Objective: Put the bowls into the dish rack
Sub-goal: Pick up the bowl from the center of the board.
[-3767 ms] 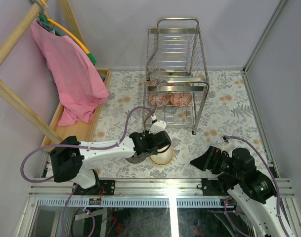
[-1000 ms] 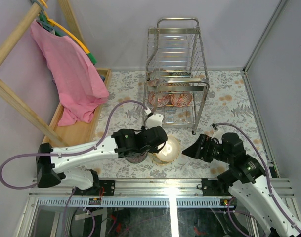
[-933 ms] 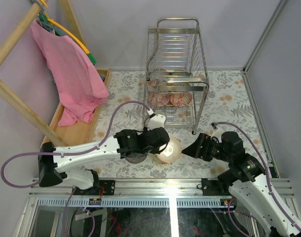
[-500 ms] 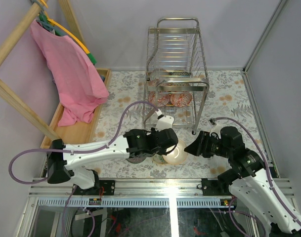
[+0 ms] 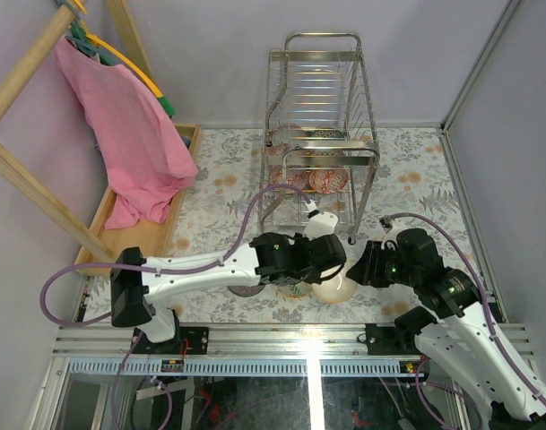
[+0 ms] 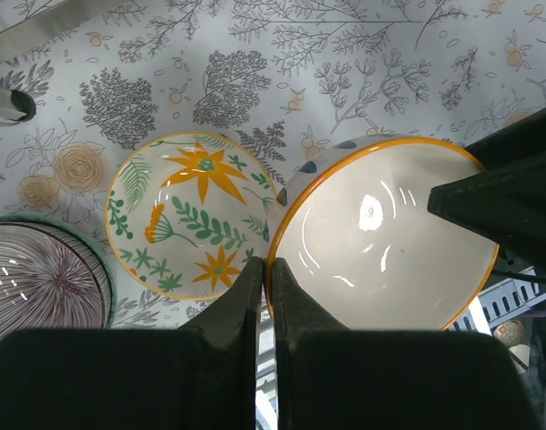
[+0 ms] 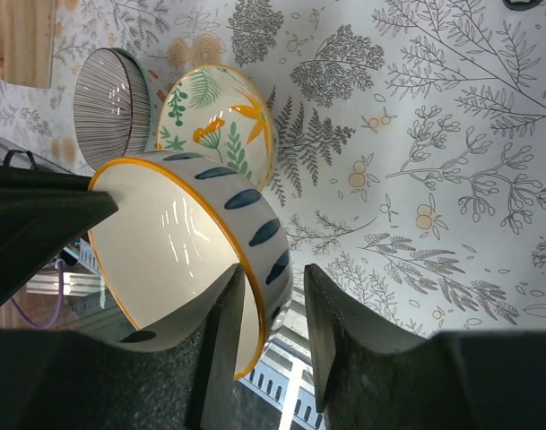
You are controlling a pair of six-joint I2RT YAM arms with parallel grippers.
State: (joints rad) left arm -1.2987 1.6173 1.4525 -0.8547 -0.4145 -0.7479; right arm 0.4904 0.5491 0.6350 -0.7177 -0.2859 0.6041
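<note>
A cream bowl (image 5: 333, 285) with an orange rim and blue dashes hangs tilted well above the table. My left gripper (image 6: 265, 269) is shut on its rim. My right gripper (image 7: 273, 305) straddles the opposite rim, one finger inside the bowl (image 7: 183, 242) and the other finger (image 7: 331, 313) a small gap off its outer wall. A floral bowl (image 6: 192, 215) and a striped bowl (image 6: 39, 278) rest on the table beside it. The chrome dish rack (image 5: 322, 134) stands at the back with red-patterned bowls (image 5: 325, 179) on its lower tier.
A pink cloth (image 5: 129, 134) hangs from a wooden frame at the far left, over a wooden tray (image 5: 147, 233). One rack leg (image 5: 351, 238) stands close behind the two grippers. The metal rail (image 5: 299, 340) runs along the table's near edge.
My left arm has carried the cream bowl to the right, away from the floral bowl. My right gripper has come in over the bowl's rim and its jaws have narrowed.
</note>
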